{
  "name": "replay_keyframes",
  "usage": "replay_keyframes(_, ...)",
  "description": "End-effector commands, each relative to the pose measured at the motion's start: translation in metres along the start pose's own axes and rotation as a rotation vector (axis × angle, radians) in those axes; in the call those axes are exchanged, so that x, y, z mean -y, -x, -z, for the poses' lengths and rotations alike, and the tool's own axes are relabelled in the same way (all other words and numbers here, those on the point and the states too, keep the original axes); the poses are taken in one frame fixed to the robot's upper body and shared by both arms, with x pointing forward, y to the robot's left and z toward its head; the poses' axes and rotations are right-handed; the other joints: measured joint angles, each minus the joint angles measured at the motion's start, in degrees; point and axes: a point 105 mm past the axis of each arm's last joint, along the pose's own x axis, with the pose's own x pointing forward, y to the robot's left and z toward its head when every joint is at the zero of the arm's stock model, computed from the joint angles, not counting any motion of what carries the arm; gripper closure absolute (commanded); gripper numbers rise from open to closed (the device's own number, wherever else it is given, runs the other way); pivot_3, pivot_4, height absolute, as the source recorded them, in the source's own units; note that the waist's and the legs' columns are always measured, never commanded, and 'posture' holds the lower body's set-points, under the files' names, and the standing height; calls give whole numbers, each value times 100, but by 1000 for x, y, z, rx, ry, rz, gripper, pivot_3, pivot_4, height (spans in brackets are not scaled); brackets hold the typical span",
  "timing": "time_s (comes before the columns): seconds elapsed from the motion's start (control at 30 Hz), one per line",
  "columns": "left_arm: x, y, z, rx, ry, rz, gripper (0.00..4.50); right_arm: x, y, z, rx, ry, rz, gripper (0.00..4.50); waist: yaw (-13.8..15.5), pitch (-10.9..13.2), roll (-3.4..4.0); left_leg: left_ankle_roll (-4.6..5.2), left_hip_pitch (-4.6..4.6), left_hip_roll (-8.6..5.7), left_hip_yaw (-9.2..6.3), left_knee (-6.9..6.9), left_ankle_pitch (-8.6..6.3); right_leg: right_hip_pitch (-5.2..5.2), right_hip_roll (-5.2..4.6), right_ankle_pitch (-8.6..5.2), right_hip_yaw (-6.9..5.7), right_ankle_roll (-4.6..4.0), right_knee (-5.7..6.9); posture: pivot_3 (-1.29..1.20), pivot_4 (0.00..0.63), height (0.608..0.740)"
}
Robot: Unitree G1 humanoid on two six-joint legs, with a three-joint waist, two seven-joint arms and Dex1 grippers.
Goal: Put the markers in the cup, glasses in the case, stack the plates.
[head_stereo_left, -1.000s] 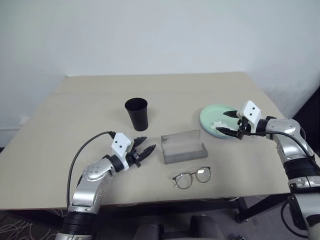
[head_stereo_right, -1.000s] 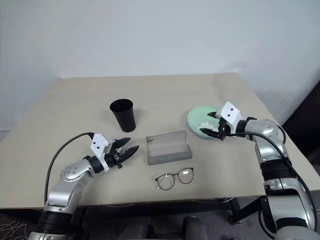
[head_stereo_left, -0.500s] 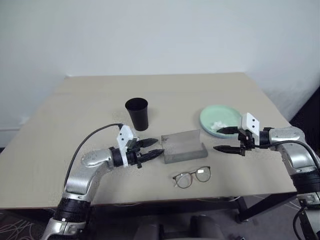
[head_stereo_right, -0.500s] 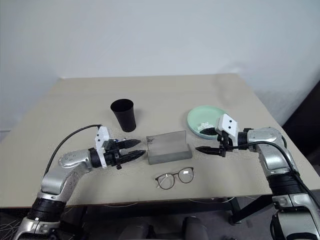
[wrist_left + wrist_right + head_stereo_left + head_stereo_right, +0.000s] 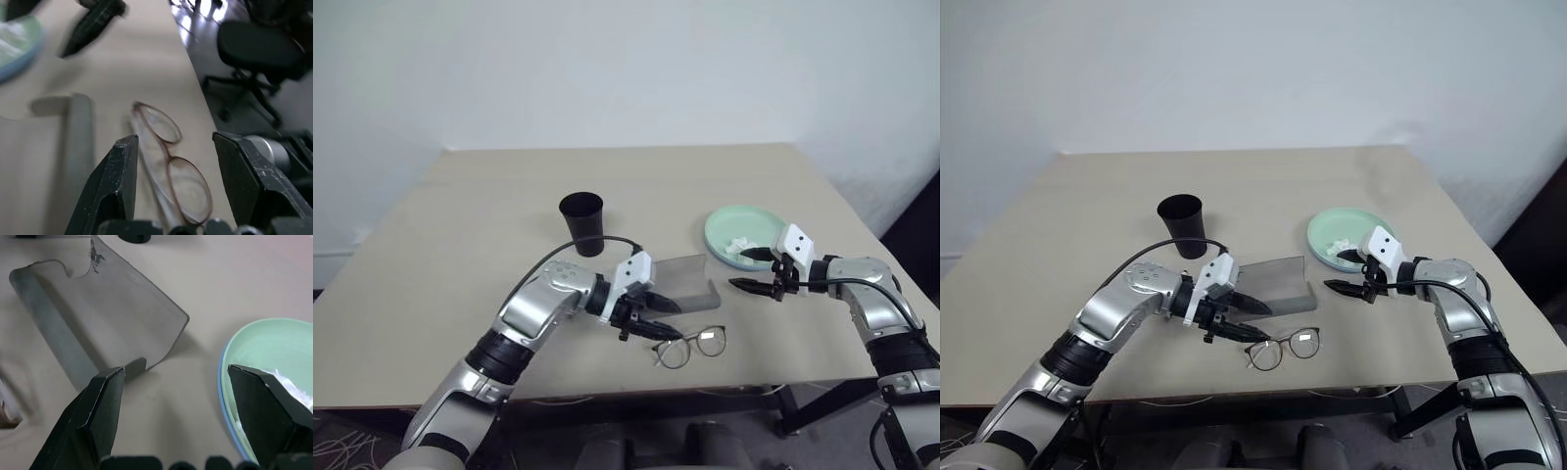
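Note:
The wire-rimmed glasses (image 5: 690, 346) lie near the table's front edge, just in front of the grey case (image 5: 677, 284), whose lid stands open. My left gripper (image 5: 670, 322) is open and hangs just left of the glasses; in the left wrist view the glasses (image 5: 171, 161) lie between its fingers (image 5: 117, 181). My right gripper (image 5: 740, 269) is open and empty, between the case and the plates. The mint green plate (image 5: 744, 227) rests on a blue-rimmed plate (image 5: 226, 396). The black cup (image 5: 581, 222) stands upright behind the case. The markers are out of view.
A small white crumpled thing (image 5: 293, 387) lies in the green plate. The table's front edge (image 5: 636, 397) runs close below the glasses, and a black office chair (image 5: 254, 49) stands on the floor beyond it.
My left arm has swung right, from the case's left side across its front to the glasses. My right gripper has come off the green plate and sunk toward the case.

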Motion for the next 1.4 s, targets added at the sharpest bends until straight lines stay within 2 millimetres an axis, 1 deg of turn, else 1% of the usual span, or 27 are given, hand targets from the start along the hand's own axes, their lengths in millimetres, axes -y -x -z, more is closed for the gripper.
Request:
replay_keyframes(0.03, -4, -4, 0, -77, -69, 33, 1983, -9, 12, -20, 122, 7, -33, 856, 0, 0, 0, 2, 2, -1, -1, -1, -1, 2, 0, -2, 3, 3, 0, 0, 0, 740)
replay_keyframes(0.17, -10, -11, 4, -108, -65, 47, 1983, -19, 18, -21, 165, -13, -81, 856, -8, 1, -1, 9, 2, -4, 3, 0, -5, 2, 0, -5, 13, 8, -5, 0, 0, 740)
replay_keyframes(0.3, -17, -20, 4, -128, -50, 46, 1983, -26, 24, -16, 206, -52, -132, 856, -4, 2, -4, 9, 6, -3, 4, 2, -5, 6, 0, -6, 14, 9, -6, 0, 0, 740)
replay_keyframes(0.4, -19, -26, 1, -117, -24, 51, 1983, -33, 26, -10, 207, -77, -181, 856, -3, 3, -5, 10, 10, -3, 1, 1, -6, 10, 0, -7, 14, 11, -6, 0, 0, 740)
replay_keyframes(0.57, -19, -33, 3, -129, -17, 56, 1983, -42, 23, -1, 171, -69, -234, 856, -6, 3, -5, 13, 10, -4, 3, 1, -8, 9, 0, -8, 16, 12, -5, 0, 0, 740)
replay_keyframes(0.63, -18, -36, 4, -136, -15, 65, 1983, -43, 21, 2, 162, -66, -241, 856, -6, 3, -6, 13, 11, -3, 3, 1, -8, 9, 0, -8, 16, 12, -5, 0, 0, 740)
replay_keyframes(0.87, -18, -43, 7, -170, -5, 76, 1983, -40, 16, -1, 171, -45, -232, 856, -5, 3, -6, 13, 14, -3, 5, 3, -8, 11, -1, -8, 20, 13, -4, 0, 0, 740)
replay_keyframes(1.07, -20, -48, 7, -181, 11, 85, 1983, -40, 15, 2, 157, -26, -215, 856, -5, 4, -6, 13, 14, -4, 4, 3, -8, 12, -1, -9, 20, 13, -4, 0, 0, 740)
replay_keyframes(1.2, -19, -50, 6, -168, 30, 101, 2843, -39, 15, 4, 151, -19, -194, 828, -4, 4, -6, 13, 15, -3, 3, 3, -8, 12, -1, -9, 20, 13, -4, 0, 0, 740)
replay_keyframes(1.33, -19, -50, 8, -176, 32, 101, 4328, -39, 15, 4, 150, -19, -183, 828, -3, 4, -6, 13, 15, -3, 2, 3, -8, 12, -1, -9, 20, 13, -3, 0, 0, 740)
replay_keyframes(1.37, -20, -50, 8, -178, 30, 101, 4470, -39, 15, 4, 149, -19, -181, 828, 0, 4, -6, 13, 15, -3, 2, 3, -8, 12, -1, -9, 20, 13, -3, 0, 0, 740)
replay_keyframes(1.4, -20, -50, 8, -181, 28, 99, 4470, -39, 15, 4, 148, -18, -179, 828, 0, 4, -6, 13, 15, -4, 2, 4, -8, 15, -1, -9, 20, 13, -4, 0, 0, 740)
